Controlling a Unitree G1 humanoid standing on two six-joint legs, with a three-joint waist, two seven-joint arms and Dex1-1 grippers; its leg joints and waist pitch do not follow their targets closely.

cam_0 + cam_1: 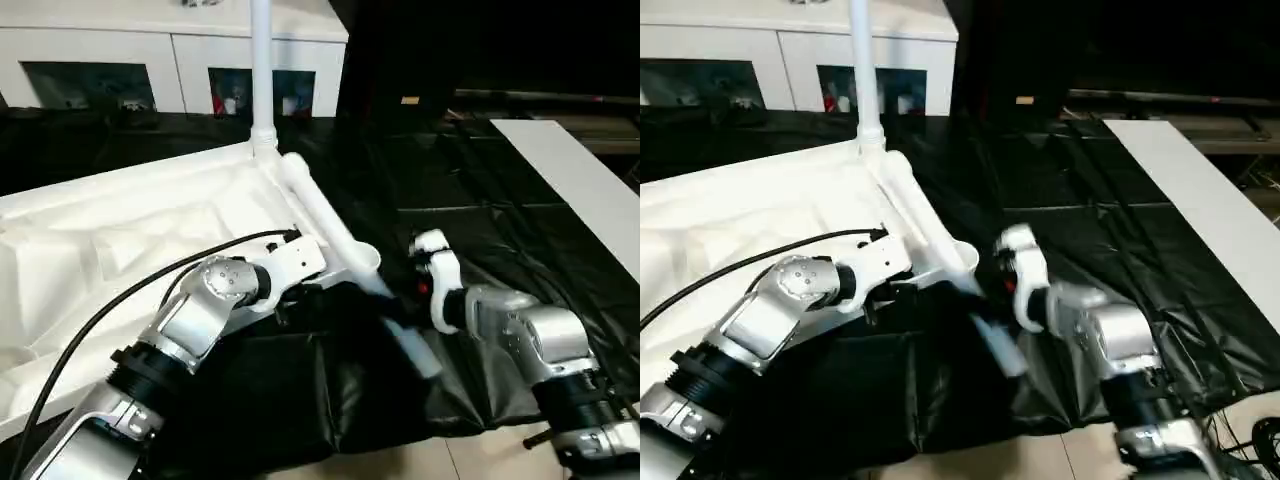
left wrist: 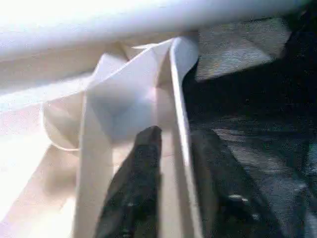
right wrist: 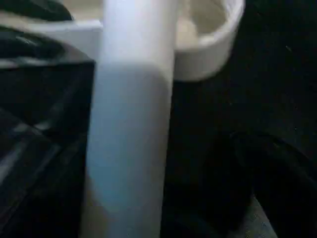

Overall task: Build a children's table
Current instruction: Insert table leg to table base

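The white tabletop [image 1: 150,230] lies upside down on the left, ribbed side up. One white leg [image 1: 261,70] stands upright in its far corner socket. Another leg [image 1: 330,225] lies along the tabletop's right edge, past the empty near corner socket [image 1: 363,258] and out over the black cloth. My left gripper [image 2: 177,133] is open at that near corner, its black fingers [image 2: 141,183] astride the thin rim wall. My right gripper [image 1: 396,300] is open beside the lying leg's lower end [image 3: 131,129], just past the socket.
A white cabinet [image 1: 180,60] with dark glass doors stands at the back. Black cloth [image 1: 470,220] covers the floor. A long white board [image 1: 580,180] lies at the right. Pale bare floor [image 1: 400,462] shows at the near edge.
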